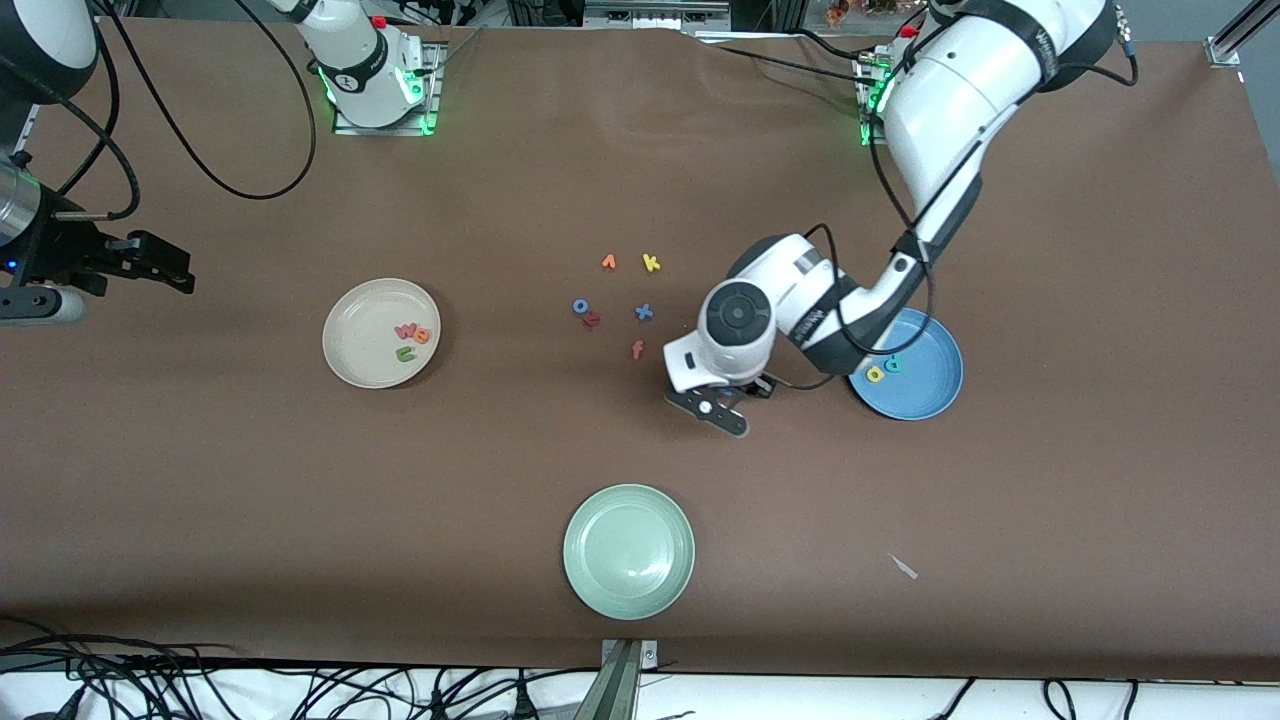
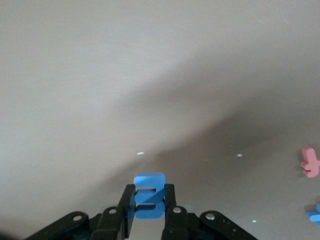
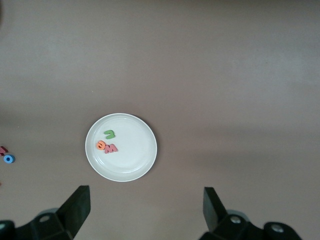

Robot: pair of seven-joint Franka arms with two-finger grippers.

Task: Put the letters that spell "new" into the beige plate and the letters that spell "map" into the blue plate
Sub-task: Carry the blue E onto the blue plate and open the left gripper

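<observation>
Done: olive-green foam n (image 1: 404, 353), orange foam e (image 1: 422, 336) and pinkish-red foam w (image 1: 405, 329) all in the round cream-beige plate (image 1: 352, 358), toward the right arm's end of the surface. Also in: yellow foam a (image 1: 875, 374) and teal foam p (image 1: 891, 364), lying in the round medium-blue plate (image 1: 925, 392). Left to do: blue foam m (image 2: 149, 195), pinched between the narrow fingers of the left gripper (image 2: 149, 210), over bare brown surface (image 1: 1050, 480) beside the blue plate. Right gripper (image 3: 146, 202) waiting with fingers wide, left of the beige plate in the front view. Hidden in the front view: the m itself, under the left wrist. Hard to make out: the small maroon letter touching the blue foam o (image 1: 579, 306).
</observation>
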